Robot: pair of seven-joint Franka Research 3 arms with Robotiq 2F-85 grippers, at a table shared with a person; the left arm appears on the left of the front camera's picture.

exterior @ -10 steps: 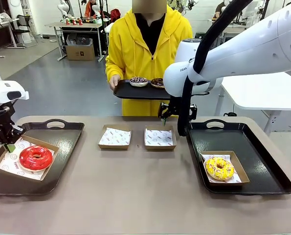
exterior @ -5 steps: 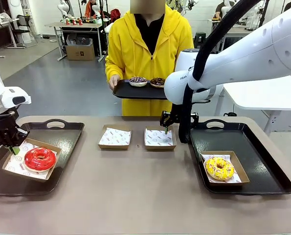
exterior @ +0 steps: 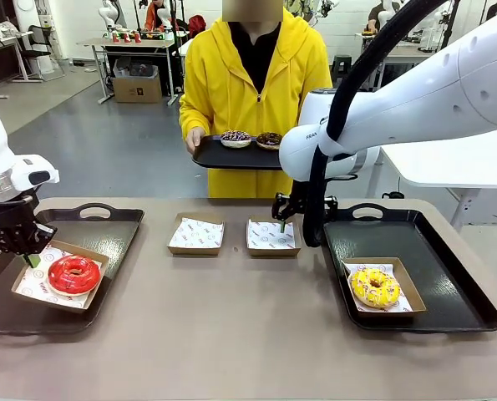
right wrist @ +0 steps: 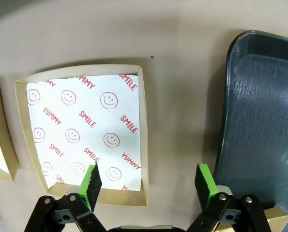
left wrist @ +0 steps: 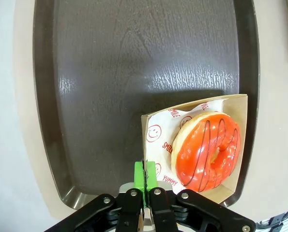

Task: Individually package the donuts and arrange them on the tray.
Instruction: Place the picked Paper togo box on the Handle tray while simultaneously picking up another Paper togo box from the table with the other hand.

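Left gripper (left wrist: 145, 170) pinched shut on the wall of the shallow brown cardboard box (left wrist: 157, 137) carrying the glossy red ring donut (left wrist: 194, 159) at the rim of the dark left tray (left wrist: 110, 72), right gripper (right wrist: 148, 175) wide open above an empty box (right wrist: 85, 121): thin wall may buckle, spilling the donut.

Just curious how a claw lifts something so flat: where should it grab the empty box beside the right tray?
Pinch its thin upright side wall from above, one finger inside, one outside. The empty box lies flat on the table, so probably only that rim offers an edge. The open right gripper hovers astride the wall facing the tray.
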